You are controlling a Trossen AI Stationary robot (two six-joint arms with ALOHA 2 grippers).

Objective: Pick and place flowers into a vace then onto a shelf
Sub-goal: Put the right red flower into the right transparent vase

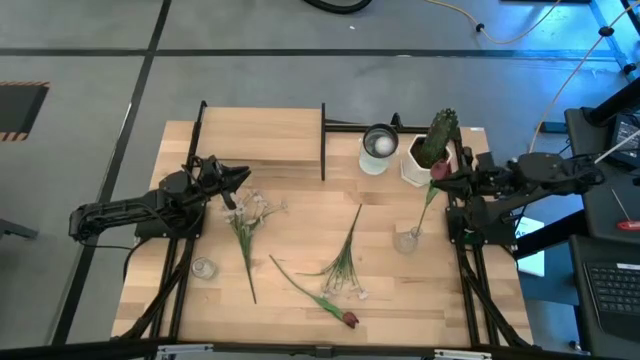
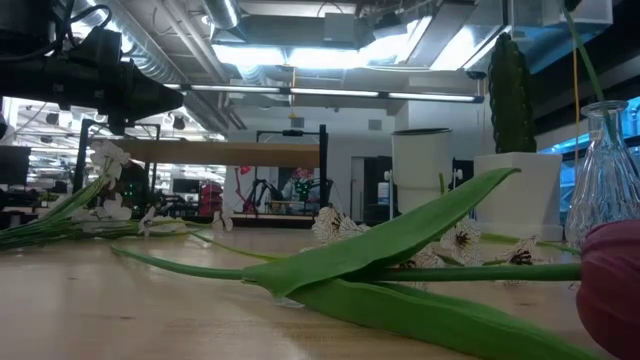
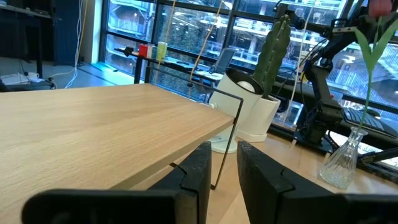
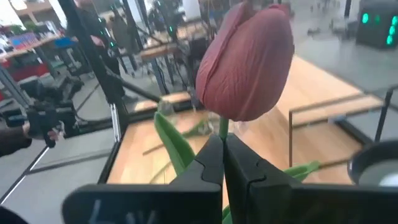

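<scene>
My right gripper (image 1: 445, 178) hangs above the table's right side, shut on a dark red tulip (image 4: 245, 62). The tulip's stem (image 3: 367, 81) slants down into a small glass vase (image 1: 406, 240). More flowers lie flat on the tabletop: white blossoms (image 1: 245, 225), a green bunch (image 1: 340, 270) and another tulip (image 1: 349, 320). The shelf (image 1: 260, 135) stands at the far left. My left gripper (image 3: 224, 168) waits level at the shelf's near left corner. Its fingers stand a narrow gap apart with nothing between them. My right gripper pinches the tulip's stem (image 4: 222, 127) just under the red head, between its two fingers. The fingers come from the table's right side, nearly level and tipped a little down, and lie across the stem. The head stands upright above them, and the stem's lower end (image 3: 356, 127) sits in the glass vase's neck.
A white cup (image 1: 378, 148) and a cactus in a white pot (image 1: 432, 150) stand at the far right, close behind my right gripper. A small glass (image 1: 203, 268) sits near the left edge. Bare tabletop lies between the flowers and the shelf.
</scene>
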